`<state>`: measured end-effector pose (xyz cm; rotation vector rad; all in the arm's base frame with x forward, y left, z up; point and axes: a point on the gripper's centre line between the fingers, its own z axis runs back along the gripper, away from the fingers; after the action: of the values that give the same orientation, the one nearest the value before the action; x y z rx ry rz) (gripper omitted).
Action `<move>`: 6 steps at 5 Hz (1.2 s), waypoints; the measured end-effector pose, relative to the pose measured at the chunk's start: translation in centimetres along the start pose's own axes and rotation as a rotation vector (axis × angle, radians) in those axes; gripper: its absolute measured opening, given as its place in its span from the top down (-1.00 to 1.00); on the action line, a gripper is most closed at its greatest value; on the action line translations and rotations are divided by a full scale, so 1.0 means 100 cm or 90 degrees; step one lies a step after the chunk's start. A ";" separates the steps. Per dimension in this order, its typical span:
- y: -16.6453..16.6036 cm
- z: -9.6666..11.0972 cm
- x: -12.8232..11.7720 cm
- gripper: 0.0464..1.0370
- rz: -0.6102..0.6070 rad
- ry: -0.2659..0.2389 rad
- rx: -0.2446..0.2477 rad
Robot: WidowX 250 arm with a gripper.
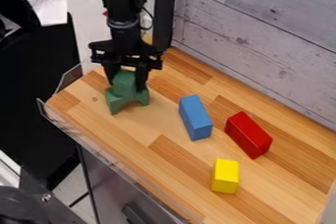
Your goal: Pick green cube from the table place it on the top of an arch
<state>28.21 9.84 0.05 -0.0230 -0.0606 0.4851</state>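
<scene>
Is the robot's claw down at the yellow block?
No, the gripper is at the green cube on top of the green arch, away from the yellow block.

From here I lose the upper part of the arm (125,9) past the view's far edge. My hand (126,84) covers parts of the sides of the green cube (124,78), which hides some of the top of the arch (120,101). I see the worktop (154,125) cut off at the near right, and a dark round thing (23,209) at the near left

Table (134,132) | on it: 4 | green arch (119,101) | blue block (195,117) | red block (248,135) | yellow block (225,176)
</scene>
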 end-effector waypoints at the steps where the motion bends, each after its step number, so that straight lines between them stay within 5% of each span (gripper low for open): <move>1: 0.000 -0.003 0.002 -0.19 0.006 -0.001 0.000; 2: 0.001 -0.003 0.005 -0.75 0.028 -0.010 -0.005; 4: 0.004 0.007 -0.001 -0.93 0.066 -0.023 0.007; 6: -0.011 0.094 -0.019 -0.93 0.066 -0.134 0.051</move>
<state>26.39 8.08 9.37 0.1033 -0.2477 0.5920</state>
